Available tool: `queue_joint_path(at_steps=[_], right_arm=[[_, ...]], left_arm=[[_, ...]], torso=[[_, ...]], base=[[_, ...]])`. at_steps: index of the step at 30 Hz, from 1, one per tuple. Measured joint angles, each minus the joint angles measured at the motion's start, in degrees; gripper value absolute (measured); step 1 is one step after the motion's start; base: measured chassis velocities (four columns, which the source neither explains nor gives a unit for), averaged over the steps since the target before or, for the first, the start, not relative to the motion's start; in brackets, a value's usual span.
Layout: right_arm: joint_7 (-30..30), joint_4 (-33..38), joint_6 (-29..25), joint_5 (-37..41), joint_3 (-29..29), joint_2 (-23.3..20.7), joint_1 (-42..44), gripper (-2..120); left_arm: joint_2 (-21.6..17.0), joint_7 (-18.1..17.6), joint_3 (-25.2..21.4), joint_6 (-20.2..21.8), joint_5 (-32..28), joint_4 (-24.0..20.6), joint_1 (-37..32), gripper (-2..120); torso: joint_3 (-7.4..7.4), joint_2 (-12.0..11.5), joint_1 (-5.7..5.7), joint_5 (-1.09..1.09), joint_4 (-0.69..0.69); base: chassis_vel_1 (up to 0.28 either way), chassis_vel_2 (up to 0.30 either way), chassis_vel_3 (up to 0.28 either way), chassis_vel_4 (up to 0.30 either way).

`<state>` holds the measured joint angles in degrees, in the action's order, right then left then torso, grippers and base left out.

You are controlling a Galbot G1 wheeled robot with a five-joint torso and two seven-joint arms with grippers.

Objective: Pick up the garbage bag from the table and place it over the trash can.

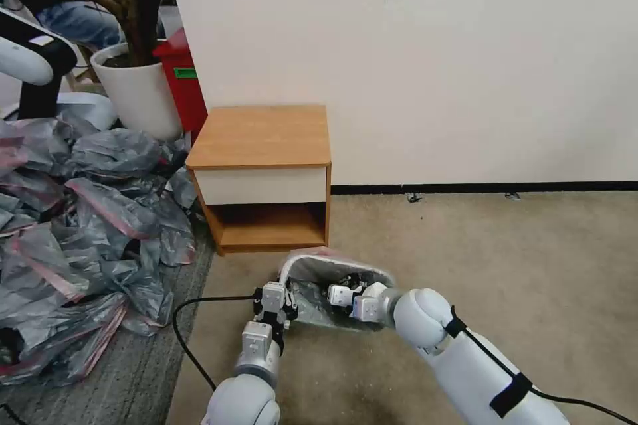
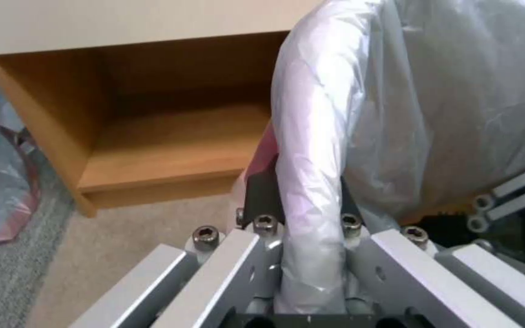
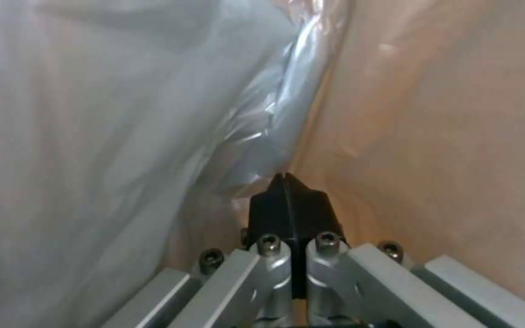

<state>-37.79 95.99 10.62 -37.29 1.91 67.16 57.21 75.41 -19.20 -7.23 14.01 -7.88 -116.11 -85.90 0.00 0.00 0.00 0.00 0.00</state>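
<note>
Meanwhile, our left gripper (image 2: 309, 214) clamped the bag (image 1: 318, 299) over the bin's (image 1: 292, 265) rim by the table (image 1: 262, 136); our right gripper (image 3: 291, 200), pinched closed, reached inside.

The head camera looks forward and down from well back, taking in the counter (image 1: 260, 136) against the wall, the trash can (image 1: 335, 292) on the floor before it, and both arms reaching to the can.

The left wrist camera sits right behind the left gripper (image 2: 308, 214), very near, facing along its jaws to the bag-wrapped rim of the trash can (image 2: 311, 150) between them, with the counter (image 2: 153, 150) and its lower shelf beyond. It shares can and counter with the head view.

The right wrist camera sits just behind the right gripper (image 3: 291, 200), closer still, facing the garbage bag (image 3: 123, 136) ahead of the closed jaws, inside the can.
</note>
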Motion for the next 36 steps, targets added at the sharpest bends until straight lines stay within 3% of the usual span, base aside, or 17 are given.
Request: queue_joint_path(at_steps=[36], right_arm=[[0.17,-10.21,-0.88,-4.88,-0.90,5.06,-2.22,0]], left_arm=[[0.98,-0.15,1.25,0.16,-0.35,-0.69,-1.55,3]], torso=[[0.00,0.00,0.00,0.00,0.00]], base=[[0.000,0.000,0.000,0.000]])
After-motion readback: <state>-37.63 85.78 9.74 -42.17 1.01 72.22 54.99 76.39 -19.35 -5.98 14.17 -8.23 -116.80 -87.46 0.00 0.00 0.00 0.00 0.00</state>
